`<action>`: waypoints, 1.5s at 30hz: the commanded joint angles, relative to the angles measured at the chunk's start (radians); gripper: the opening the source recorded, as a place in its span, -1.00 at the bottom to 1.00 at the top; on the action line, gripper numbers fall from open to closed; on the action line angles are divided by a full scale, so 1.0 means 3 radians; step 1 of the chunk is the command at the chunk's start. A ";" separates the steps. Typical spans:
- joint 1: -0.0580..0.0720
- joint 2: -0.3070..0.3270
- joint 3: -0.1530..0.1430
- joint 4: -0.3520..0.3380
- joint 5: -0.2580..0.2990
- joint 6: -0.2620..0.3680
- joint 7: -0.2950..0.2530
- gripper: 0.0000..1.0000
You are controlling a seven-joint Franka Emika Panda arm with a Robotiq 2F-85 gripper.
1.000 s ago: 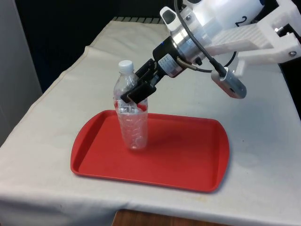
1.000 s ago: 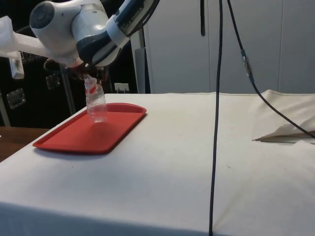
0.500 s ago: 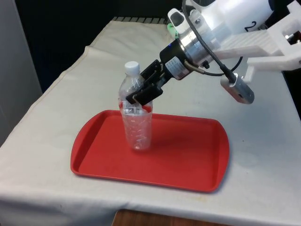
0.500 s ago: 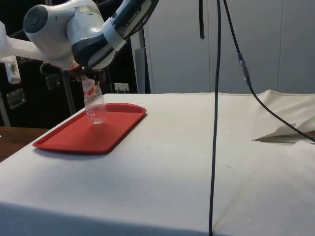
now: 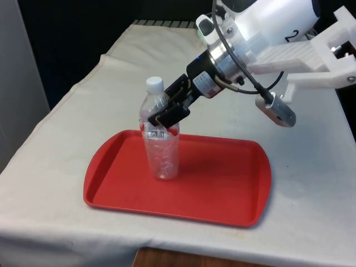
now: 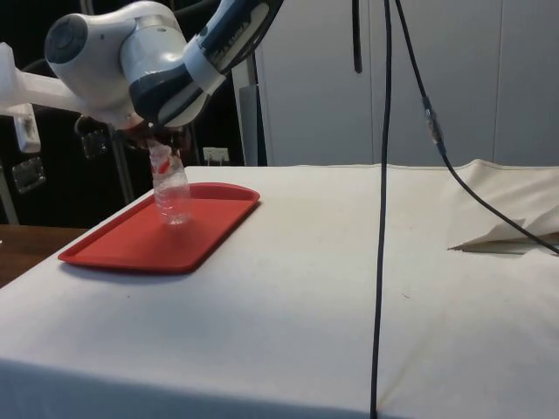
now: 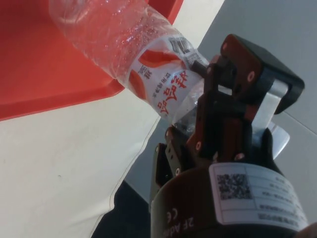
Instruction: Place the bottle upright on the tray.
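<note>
Look at the front view's left side first. You see a red tray (image 5: 222,194) lying flat on the white cloth (image 5: 72,122) of the table. It has a low rim and round corners.

On the left part of the tray stands the bottle (image 5: 161,150). It is clear plastic, and you can see right through it. It has a white cap on top, bumpy ridges lower down, and a red and white label with a bar code around its upper part. Its bottom rests on the tray floor. It stands almost straight, with the top leaning just a little. The bottle looks empty inside. It is the one thing on the tray.

Now move right. The black gripper (image 5: 169,111) comes in slanted from the white arm (image 5: 272,22). Its two fingers (image 7: 223,114) pinch the bottle at the label, just under the neck. The jaws are pressed on its two sides.

In the side view, you see the bottle (image 6: 170,188) on the tray (image 6: 131,249) under the arm.
</note>
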 commanded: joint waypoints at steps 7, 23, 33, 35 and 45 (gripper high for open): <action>-0.0010 0.0017 0.0007 0.0000 0.0007 0.0013 0.0010 -0.99; -0.0010 0.0027 0.0013 0.0003 -0.0007 -0.0010 0.0013 -0.99; -0.0010 0.0047 0.0013 0.0007 -0.0027 -0.0020 0.0017 -0.99; -0.0007 0.0040 0.0013 0.0007 -0.0030 -0.0027 0.0013 -0.99; -0.0003 0.0033 0.0013 0.0003 -0.0040 -0.0047 0.0010 -0.60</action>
